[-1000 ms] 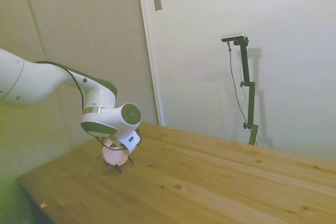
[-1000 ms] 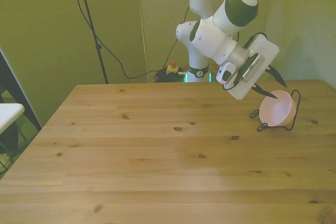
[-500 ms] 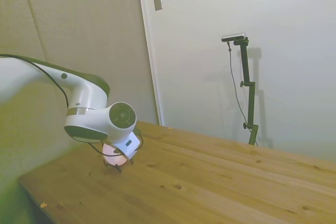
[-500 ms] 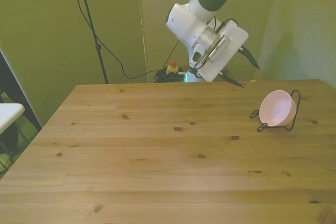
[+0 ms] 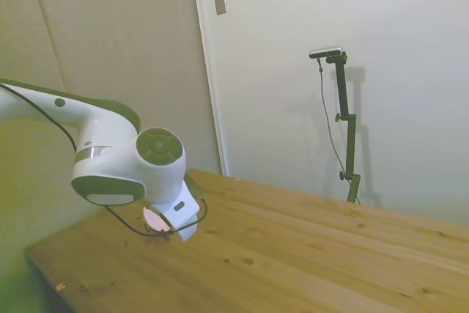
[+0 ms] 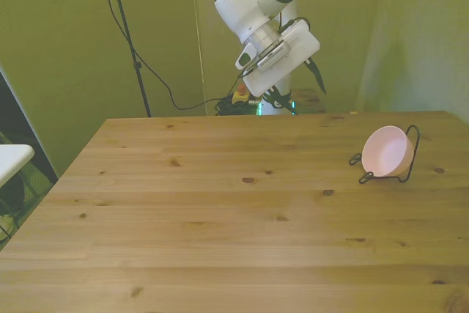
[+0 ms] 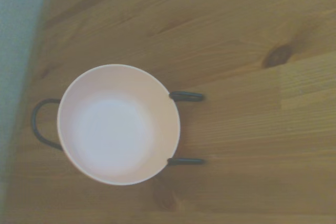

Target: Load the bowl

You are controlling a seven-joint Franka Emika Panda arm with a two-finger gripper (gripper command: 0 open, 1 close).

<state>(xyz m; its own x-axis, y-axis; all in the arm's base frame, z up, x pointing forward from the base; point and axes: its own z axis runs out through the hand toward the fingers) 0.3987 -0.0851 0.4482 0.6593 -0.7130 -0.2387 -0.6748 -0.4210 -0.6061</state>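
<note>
The bowl (image 6: pixel 388 151) leans tilted in its wire rack (image 6: pixel 410 153) at the front view's right, well apart from the raised, empty hand (image 6: pixel 297 93), fingers spread.

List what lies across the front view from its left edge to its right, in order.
White ledge at the left edge → dark tripod pole → end effector raised above the table's far part → pale pink bowl tilted in its wire rack.
</note>
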